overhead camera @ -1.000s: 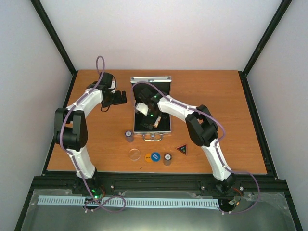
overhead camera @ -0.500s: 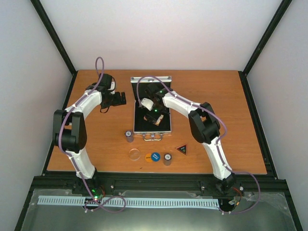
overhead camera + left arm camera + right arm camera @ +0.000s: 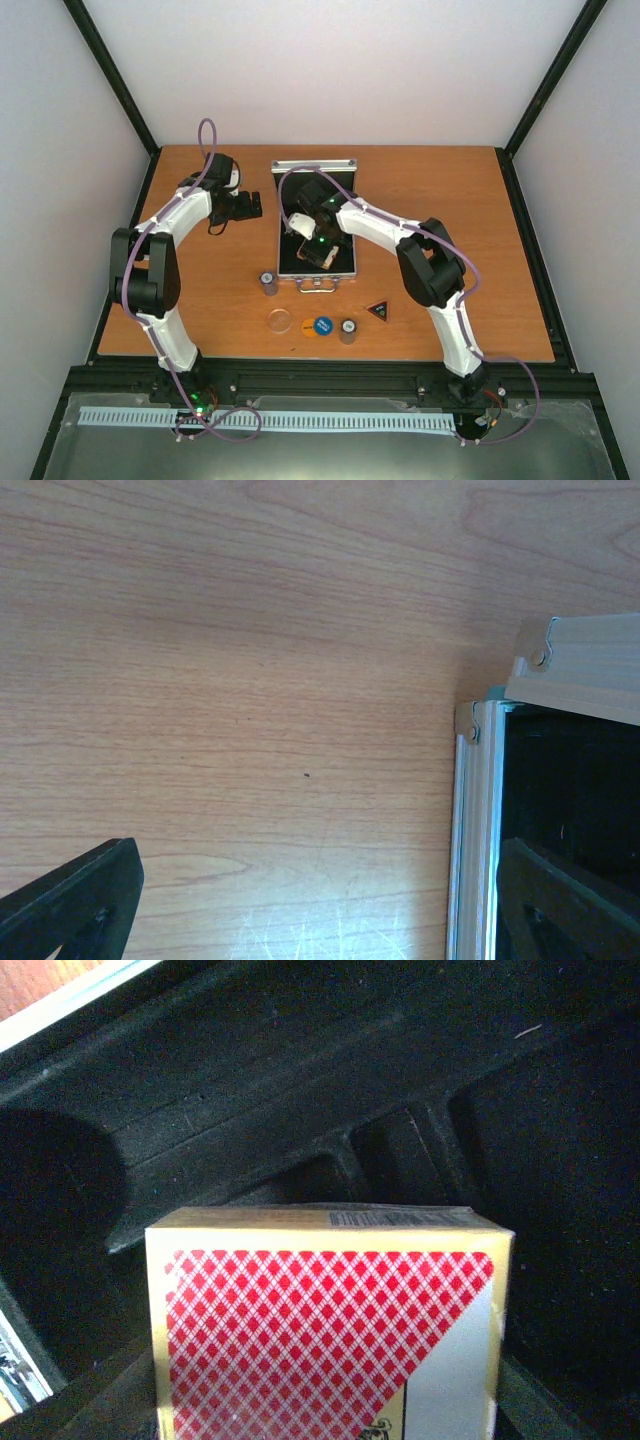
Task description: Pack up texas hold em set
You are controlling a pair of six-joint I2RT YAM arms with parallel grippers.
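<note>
The silver case (image 3: pixel 346 258) lies open at the table's middle, its lid upright at the back and its black lining (image 3: pixel 250 1130) showing. My right gripper (image 3: pixel 318 252) is over the near half of the case, shut on the red card deck (image 3: pixel 330 1325), which fills the lower middle of the right wrist view. My left gripper (image 3: pixel 252 205) is open and empty just left of the case; its rim (image 3: pixel 472 830) shows in the left wrist view. Two chip stacks (image 3: pixel 268 283) (image 3: pixel 348 330), a clear disc (image 3: pixel 280 321), an orange disc (image 3: pixel 308 326), a blue disc (image 3: pixel 323 325) and the black triangle (image 3: pixel 378 310) lie in front of the case.
The case handle (image 3: pixel 315 284) points towards the near edge. Black frame posts and white walls bound the wooden table (image 3: pixel 460 220) on the left, right and back.
My right gripper has closed on the card deck. The left arm has not moved.
</note>
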